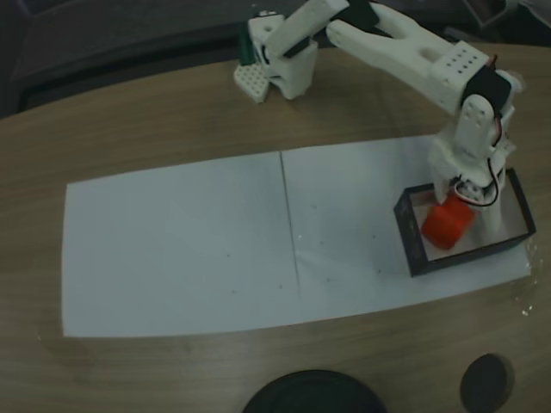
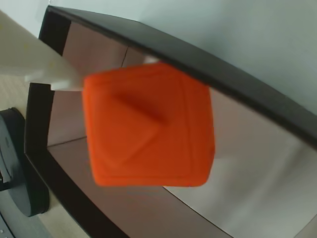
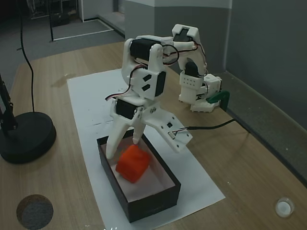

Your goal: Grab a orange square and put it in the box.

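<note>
**Orange square inside the box, my fingers spread**

The orange square (image 3: 132, 163) lies on the pale floor of the box (image 3: 158, 196), tilted on an edge in a fixed view. My gripper (image 3: 123, 148) hangs over it with its fingers apart, one tip beside the block's corner; whether it touches, I cannot tell. The box sits at the end of a white paper sheet (image 1: 181, 249) on the wooden table (image 1: 129, 129). A black round base (image 3: 26, 139) stands well apart.
</note>
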